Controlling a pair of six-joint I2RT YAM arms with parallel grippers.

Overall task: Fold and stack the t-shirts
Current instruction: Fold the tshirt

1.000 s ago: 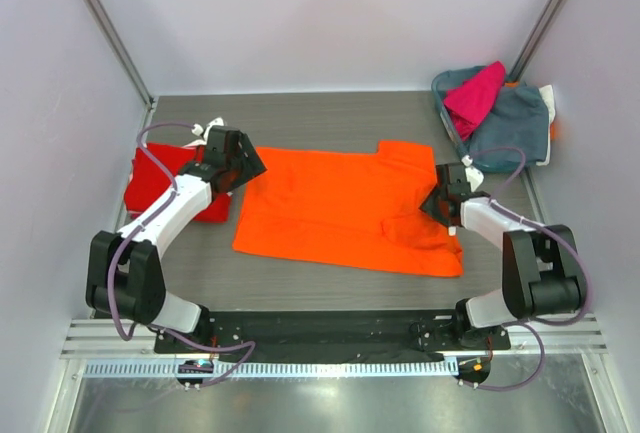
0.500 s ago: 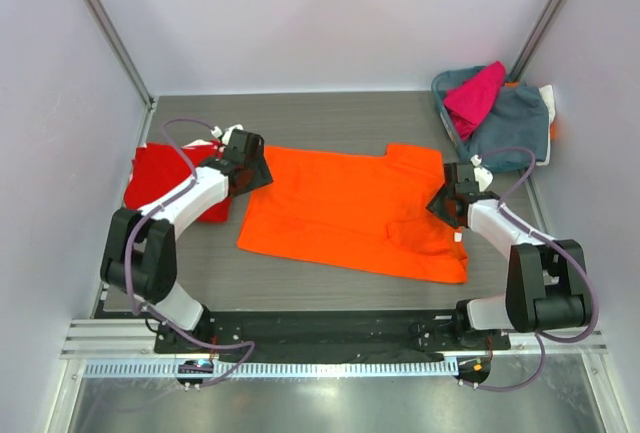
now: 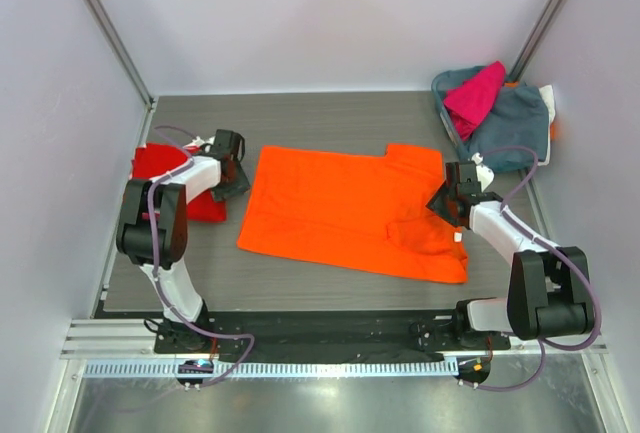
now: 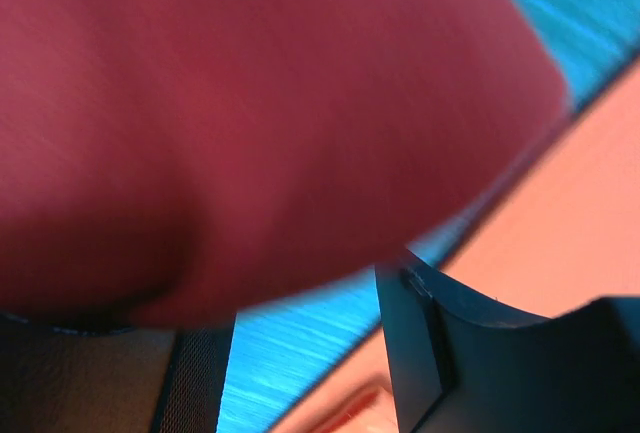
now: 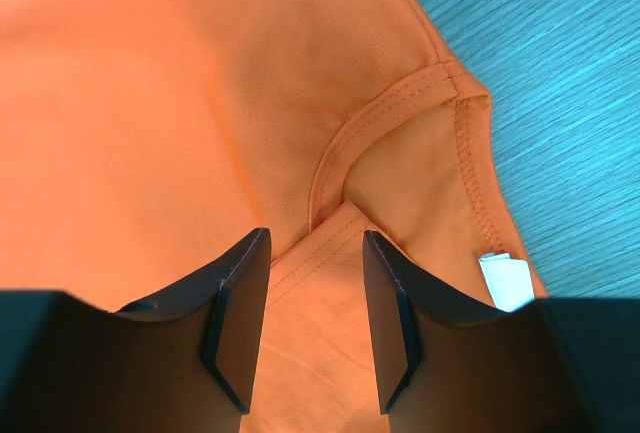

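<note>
The orange t-shirt [image 3: 340, 208] lies flat on the bench [image 3: 330, 118], the right gripper [image 5: 315, 238] partly open over its collar, while the left gripper [image 3: 232, 175], also partly open, is beside the red t-shirt [image 3: 160, 168].

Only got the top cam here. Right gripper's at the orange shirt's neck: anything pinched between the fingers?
Observer: No. On the right wrist view the right gripper is open at the collar of the orange shirt; only flat fabric shows in the gap.
Operator: White speck beside it?
Observer: A white label inside the neck.
Operator: Left wrist view?
Observer: Blurred; the red shirt fills most of it.
</note>
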